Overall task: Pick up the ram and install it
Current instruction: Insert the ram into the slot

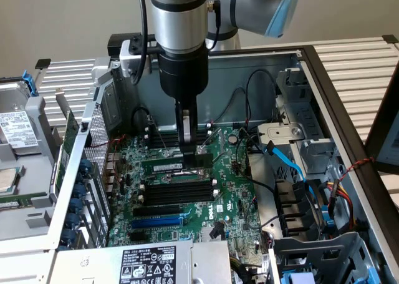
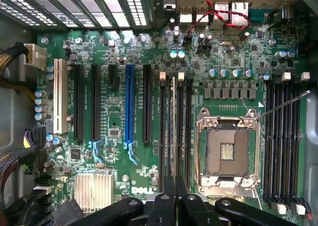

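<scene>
Green ram held edge-up above black memory slots, tool narrowed tight on its top edge

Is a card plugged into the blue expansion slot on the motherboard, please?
No, the blue expansion slot stands empty along its whole length in the wrist view.

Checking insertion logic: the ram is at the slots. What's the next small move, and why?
Probably a short, straight push down. The gripper looks shut on the ram, which hangs on edge above the black memory slots, parallel to them. It is not yet seated, so pressing before release seems safest.
</scene>
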`<state>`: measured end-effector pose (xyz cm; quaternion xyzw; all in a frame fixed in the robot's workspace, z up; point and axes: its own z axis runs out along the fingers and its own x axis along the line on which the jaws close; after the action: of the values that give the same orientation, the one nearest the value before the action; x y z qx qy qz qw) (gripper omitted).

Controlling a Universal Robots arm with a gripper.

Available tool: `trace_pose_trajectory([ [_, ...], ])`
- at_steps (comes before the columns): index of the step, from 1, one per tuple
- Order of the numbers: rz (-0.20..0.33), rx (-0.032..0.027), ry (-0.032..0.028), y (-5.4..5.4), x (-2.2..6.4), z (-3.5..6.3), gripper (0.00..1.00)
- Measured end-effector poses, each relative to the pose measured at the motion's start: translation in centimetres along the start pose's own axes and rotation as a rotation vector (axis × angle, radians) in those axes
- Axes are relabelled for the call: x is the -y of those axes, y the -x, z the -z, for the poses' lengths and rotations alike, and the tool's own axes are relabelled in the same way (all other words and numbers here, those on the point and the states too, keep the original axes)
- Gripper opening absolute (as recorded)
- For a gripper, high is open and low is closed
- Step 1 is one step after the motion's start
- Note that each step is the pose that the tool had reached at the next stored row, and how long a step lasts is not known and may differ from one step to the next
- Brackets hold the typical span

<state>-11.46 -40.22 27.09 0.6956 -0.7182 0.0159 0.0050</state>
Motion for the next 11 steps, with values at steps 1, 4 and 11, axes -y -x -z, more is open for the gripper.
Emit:
trace_pose_trajectory([
  [1, 0.000, -0.0003, 0.0007, -0.01, -0.01, 0.00, 0.12],
  [4, 0.000, 0.0000, 0.0029, 0.00, -0.01, -0.06, 0.12],
  [11, -0.002, 0.0018, 0.0115, -0.04, 0.10, -0.28, 0.12],
])
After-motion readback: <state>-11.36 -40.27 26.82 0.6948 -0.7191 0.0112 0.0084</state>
